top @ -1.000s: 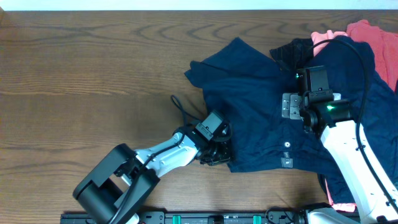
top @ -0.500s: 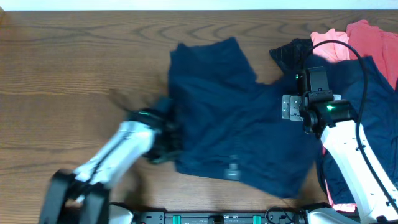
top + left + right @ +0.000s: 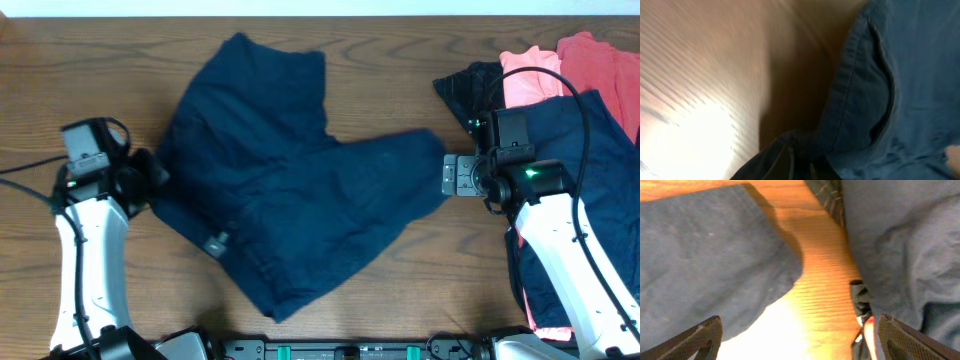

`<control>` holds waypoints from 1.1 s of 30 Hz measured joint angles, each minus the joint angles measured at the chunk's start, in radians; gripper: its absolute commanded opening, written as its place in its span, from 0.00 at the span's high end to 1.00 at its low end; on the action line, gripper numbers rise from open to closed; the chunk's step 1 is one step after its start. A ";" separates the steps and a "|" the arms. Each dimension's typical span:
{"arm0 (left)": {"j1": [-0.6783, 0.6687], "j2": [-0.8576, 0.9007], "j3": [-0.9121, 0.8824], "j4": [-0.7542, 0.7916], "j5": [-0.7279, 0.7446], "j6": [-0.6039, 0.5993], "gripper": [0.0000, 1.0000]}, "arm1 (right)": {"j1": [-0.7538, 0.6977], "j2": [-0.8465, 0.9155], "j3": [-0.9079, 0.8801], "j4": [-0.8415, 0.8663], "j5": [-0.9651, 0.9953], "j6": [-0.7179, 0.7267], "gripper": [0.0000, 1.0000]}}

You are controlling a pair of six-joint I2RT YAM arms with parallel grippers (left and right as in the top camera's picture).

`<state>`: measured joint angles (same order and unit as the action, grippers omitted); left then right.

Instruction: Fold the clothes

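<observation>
The navy garment [image 3: 300,180] lies rumpled and spread across the middle of the bench [image 3: 100,60]. The remaining clothes [image 3: 560,80], black, coral-pink, red and navy, are heaped at the right edge. Cloth this limp and light should sag and crease wherever it is unsupported, so hems and corners look like the best holds. The left tool [image 3: 148,178] sits at the garment's left hem, seemingly clenched on bunched fabric, though its wrist view is blurred. Its arm reaches up the bench's left side. The right tool [image 3: 800,340] is released, fingers wide, low over bare wood just beside the garment's right corner, with its arm over the heap.
</observation>
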<state>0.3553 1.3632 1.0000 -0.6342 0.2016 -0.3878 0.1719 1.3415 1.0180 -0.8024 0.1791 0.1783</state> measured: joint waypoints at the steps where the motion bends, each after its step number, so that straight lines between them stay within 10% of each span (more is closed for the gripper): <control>1: 0.014 0.000 0.014 0.007 0.000 0.006 0.76 | 0.000 0.000 0.000 -0.003 -0.016 0.000 0.02; 8: 0.035 -0.001 0.105 -0.125 0.013 0.024 0.26 | 0.000 0.000 0.000 -0.045 -0.121 0.000 0.01; 18: -0.101 -0.002 0.084 -0.566 0.127 0.023 0.27 | 0.000 0.031 0.000 -0.082 -0.230 0.039 0.07; 33: -0.429 -0.002 -0.304 -0.257 0.159 -0.166 0.34 | 0.000 0.301 0.000 0.074 -0.356 0.159 0.28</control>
<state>-0.0738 1.3613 0.6964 -0.8909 0.3603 -0.5537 0.1722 1.6421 1.0180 -0.7280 -0.1764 0.3374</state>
